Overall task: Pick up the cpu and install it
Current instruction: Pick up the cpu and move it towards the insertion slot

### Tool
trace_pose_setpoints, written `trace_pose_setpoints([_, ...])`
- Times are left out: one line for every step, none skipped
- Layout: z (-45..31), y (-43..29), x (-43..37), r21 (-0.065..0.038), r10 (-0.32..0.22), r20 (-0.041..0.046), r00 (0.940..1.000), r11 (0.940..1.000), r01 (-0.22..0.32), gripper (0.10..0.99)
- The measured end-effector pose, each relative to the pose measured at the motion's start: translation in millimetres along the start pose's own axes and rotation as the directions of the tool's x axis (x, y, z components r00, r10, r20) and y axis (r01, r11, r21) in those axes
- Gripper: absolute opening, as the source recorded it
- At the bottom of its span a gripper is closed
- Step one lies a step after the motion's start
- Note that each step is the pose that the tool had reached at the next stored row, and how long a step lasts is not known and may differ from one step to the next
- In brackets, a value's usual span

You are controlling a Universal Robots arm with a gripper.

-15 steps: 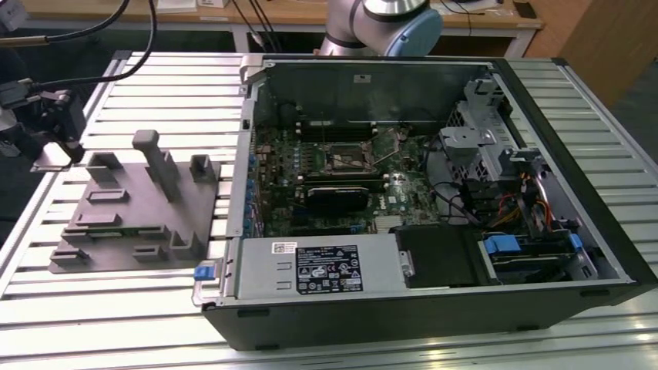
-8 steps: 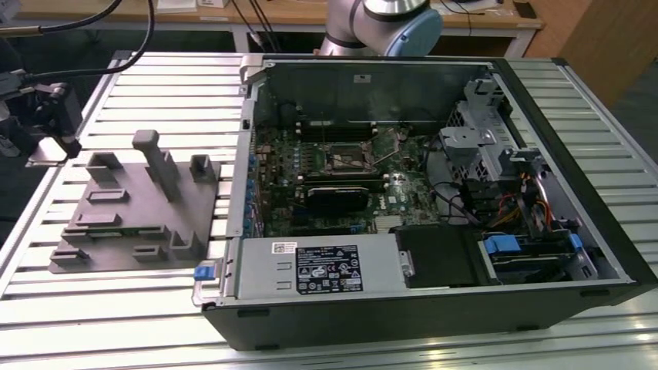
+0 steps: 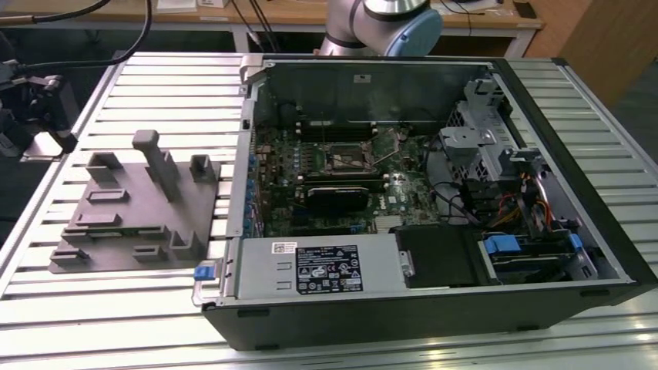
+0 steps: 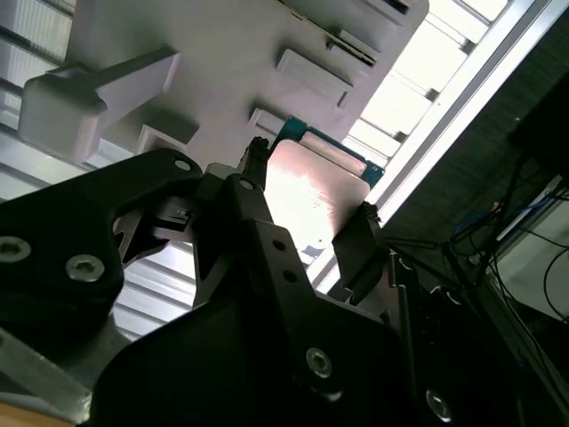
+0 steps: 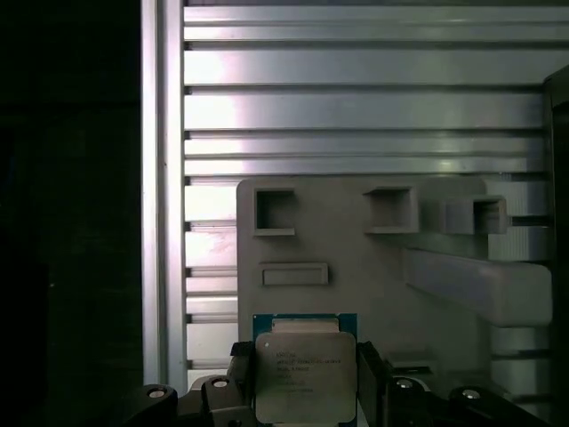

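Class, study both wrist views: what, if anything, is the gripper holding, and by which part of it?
The gripper holds the cpu, with its fingers pinching two opposite side edges.

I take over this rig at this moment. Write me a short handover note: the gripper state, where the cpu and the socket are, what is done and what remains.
The gripper is shut on the cpu, holding it by two opposite edges, as both wrist views show.
The cpu is over the grey fixture on the slatted table; it is lifted clear.
The socket sits on the board inside the open computer case; its centre is dark, with no chip in it.
Done: cpu grasped. Left: seating it in the socket.
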State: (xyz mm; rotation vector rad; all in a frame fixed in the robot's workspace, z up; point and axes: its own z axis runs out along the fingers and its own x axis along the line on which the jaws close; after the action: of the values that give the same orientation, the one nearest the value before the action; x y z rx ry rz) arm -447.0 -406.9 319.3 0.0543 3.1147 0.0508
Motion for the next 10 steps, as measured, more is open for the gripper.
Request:
trace_pose_setpoints([-1.3,0.0,0.0,0.0,0.0,-0.0001,1.0,1.0,0.0,0.545])
trace_pose_setpoints([-2.5,0.1,-0.1,0.0,0.0,-0.0001,1.0,1.0,0.0,0.545])
trace_pose_setpoints([-3.8,0.1,-0.1,0.0,0.0,-0.0001,1.0,1.0,0.0,0.545])
trace_pose_setpoints([-5.0,0.2,-0.1,0.0,0.0,0.0,1.0,1.0,0.0,0.545])
trace_pose_setpoints([-6.3,0.2,-0.1,0.0,0.0,-0.0001,1.0,1.0,0.0,0.545])
trace_pose_setpoints([-7.4,0.2,-0.2,0.0,0.0,-0.0001,1.0,1.0,0.0,0.545])
trace_pose_setpoints([-8.6,0.3,-0.2,0.0,0.0,-0.0001,1.0,1.0,0.0,0.545])
trace_pose_setpoints([-9.8,0.3,-0.2,0.0,0.0,0.0,1.0,1.0,0.0,0.545])
trace_pose_setpoints([-11.0,0.4,-0.3,0.0,0.0,0.0,1.0,1.0,0.0,0.545])
trace_pose_setpoints([-12.2,0.4,-0.3,0.0,0.0,0.0,1.0,1.0,0.0,0.545])
